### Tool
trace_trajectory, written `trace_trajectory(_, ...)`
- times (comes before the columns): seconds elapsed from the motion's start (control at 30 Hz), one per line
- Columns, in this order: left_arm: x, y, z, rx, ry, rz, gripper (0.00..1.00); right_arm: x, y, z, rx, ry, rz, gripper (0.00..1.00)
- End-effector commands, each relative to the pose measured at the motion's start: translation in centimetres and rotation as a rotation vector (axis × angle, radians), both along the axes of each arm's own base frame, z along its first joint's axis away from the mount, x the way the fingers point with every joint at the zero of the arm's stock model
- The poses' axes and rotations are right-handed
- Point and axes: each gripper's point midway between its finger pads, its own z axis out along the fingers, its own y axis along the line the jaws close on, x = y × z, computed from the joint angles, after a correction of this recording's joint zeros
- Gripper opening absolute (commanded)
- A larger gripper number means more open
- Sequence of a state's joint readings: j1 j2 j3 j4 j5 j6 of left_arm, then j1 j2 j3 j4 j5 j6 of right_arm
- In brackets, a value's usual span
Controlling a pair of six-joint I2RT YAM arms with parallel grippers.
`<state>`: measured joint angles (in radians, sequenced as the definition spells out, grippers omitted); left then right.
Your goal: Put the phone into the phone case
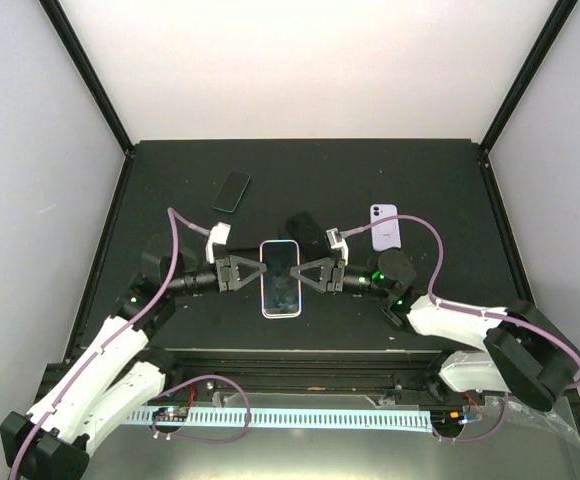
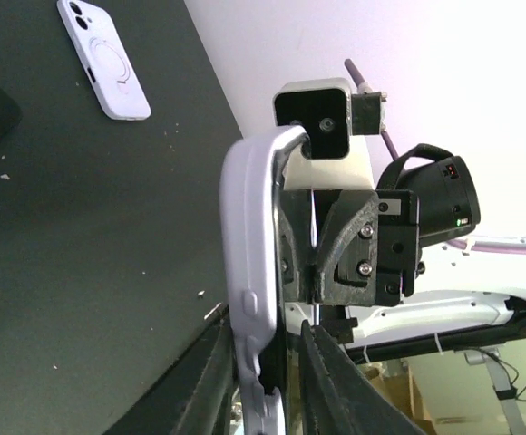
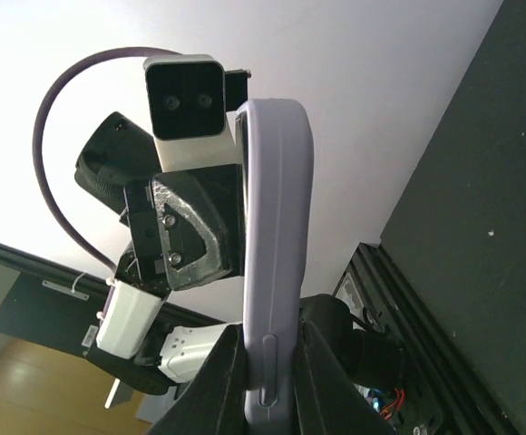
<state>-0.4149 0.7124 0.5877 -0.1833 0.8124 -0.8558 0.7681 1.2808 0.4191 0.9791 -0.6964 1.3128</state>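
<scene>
The right gripper (image 1: 302, 271) clamps the phone (image 1: 280, 280); the left gripper (image 1: 260, 271) stands slightly apart around its other edge.

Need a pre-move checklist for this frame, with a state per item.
1. Grip of right gripper on the case edge: ok, fingers tight on both sides.
2. Grip of left gripper: not ok, a gap shows beside one finger.
3. Lavender rim visible all around the phone from above: ok.
4. Corners fully seated: cannot tell.
5. The other lavender case and black phone lie apart from both grippers: ok.
</scene>
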Motion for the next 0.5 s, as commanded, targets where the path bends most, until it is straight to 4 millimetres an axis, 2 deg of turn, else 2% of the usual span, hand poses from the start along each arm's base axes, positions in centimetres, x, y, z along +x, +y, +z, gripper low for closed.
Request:
trace_trajectory(0.0,0.4,0.1,1.4,0.021,-0.062,0.011,0.19,-1.1,-0.3,1.6,0.03,-0.099,0.028,0.06)
trace_trajectory(0.1,0.5,0.1,1.2,0.03,-0.054,0.01,0.02,-1.2,-0.2,1.4,0.025,-0.1,0.038,0.05)
trace_trajectory(0.27,0.4,0.2,1.2,0.048,-0.049,0.006,0.02,-1.3,-0.2,1.0,0.022,-0.09,0.044,0.05)
trace_trajectory(0.4,-0.7,0.1,2.5,0.011,-0.079,-0.025,0.23,-1.7,-0.3,1.4,0.037,-0.107,0.06,0.05)
trace_trajectory(0.47,-1.1,0.4,3.1,0.001,-0.1,-0.021,0.3,-2.2,-0.5,1.8,0.05,-0.123,0.075,0.05)
